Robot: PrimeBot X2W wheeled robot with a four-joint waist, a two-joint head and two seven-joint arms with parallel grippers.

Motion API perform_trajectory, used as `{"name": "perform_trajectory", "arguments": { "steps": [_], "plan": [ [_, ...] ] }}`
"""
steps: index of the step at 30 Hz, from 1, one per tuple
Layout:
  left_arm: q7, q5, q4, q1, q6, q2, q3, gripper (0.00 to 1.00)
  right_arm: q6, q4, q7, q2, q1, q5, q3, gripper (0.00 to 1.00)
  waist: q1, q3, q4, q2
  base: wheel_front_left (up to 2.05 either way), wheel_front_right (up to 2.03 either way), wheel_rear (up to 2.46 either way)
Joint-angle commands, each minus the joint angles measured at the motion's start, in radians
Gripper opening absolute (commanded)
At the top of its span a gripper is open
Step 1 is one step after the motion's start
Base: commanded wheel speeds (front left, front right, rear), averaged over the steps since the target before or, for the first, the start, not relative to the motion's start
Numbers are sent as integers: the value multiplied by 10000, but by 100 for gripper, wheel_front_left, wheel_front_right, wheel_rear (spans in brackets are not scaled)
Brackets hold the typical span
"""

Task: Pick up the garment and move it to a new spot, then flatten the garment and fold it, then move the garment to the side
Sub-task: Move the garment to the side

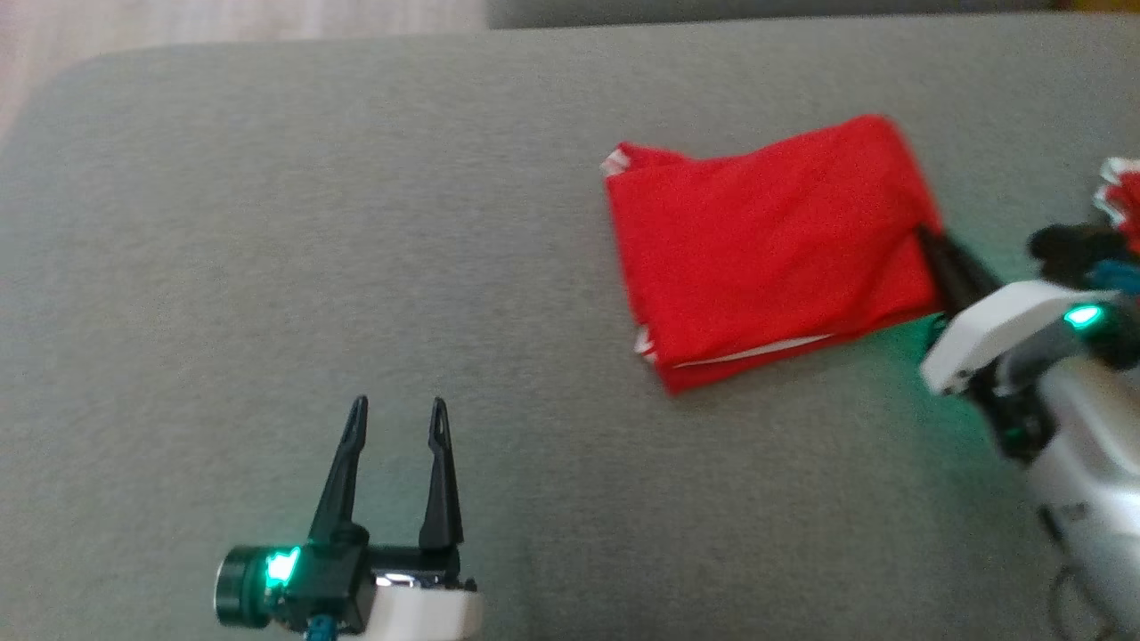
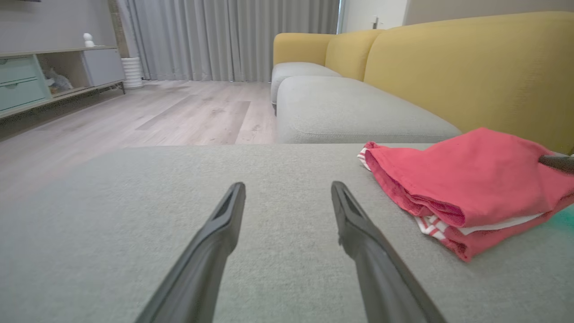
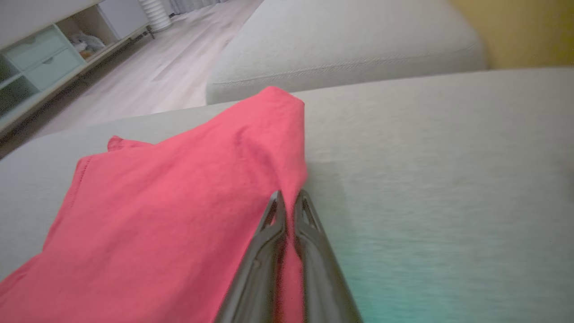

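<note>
The red garment [image 1: 766,249] lies folded on the grey cushion [image 1: 312,223], with white trim showing at its near edge. My right gripper [image 1: 924,235] is at the garment's right edge, shut on the cloth; in the right wrist view its fingers [image 3: 289,196] press together with red fabric [image 3: 179,202] pinched between them. My left gripper [image 1: 398,409] stands open over bare cushion, well to the left of the garment and nearer to me, holding nothing. In the left wrist view the open fingers [image 2: 287,188] point past the garment [image 2: 471,179], which lies to their right.
A red and white cloth [image 1: 1124,191] shows at the far right edge, behind my right arm. A yellow sofa back [image 2: 448,67] rises beyond the cushion. Wooden floor [image 2: 157,112] and a low cabinet [image 2: 27,80] lie past the cushion's left end.
</note>
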State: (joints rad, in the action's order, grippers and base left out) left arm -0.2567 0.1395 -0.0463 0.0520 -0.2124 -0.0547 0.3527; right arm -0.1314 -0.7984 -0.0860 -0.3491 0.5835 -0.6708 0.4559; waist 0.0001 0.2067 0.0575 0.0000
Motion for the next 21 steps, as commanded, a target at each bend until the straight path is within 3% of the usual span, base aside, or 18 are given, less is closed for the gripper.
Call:
{"name": "perform_trajectory", "arguments": {
  "steps": [1, 6, 7, 14, 21],
  "plan": [
    [-51, -92, 351, -463, -10, 45, -278, 100, 7, 549, -181, -694, 224, -152, 212, 0, -1, 403, -624, 0, 0, 0, 0],
    [-51, -280, 336, -782, 60, 45, -393, 100, 7, 1399, -171, -2216, 170, -386, 279, 0, -1, 849, -1367, 0, 0, 0, 0],
    [-51, -280, 336, -782, 60, 45, -393, 100, 7, 1399, -171, -2216, 170, -386, 279, 0, -1, 849, -1367, 0, 0, 0, 0],
    [-51, -511, 220, -1215, 223, 45, -527, 100, 7, 2117, -77, -3933, 147, -479, -441, 0, -1, 1478, -2160, 0, 0, 0, 0],
    [-51, -660, 165, -1736, 331, 45, -471, 100, 7, 2075, 71, -5121, 400, -278, -1485, 0, -1, 2127, -2370, 0, 0, 0, 0]
  ]
}}
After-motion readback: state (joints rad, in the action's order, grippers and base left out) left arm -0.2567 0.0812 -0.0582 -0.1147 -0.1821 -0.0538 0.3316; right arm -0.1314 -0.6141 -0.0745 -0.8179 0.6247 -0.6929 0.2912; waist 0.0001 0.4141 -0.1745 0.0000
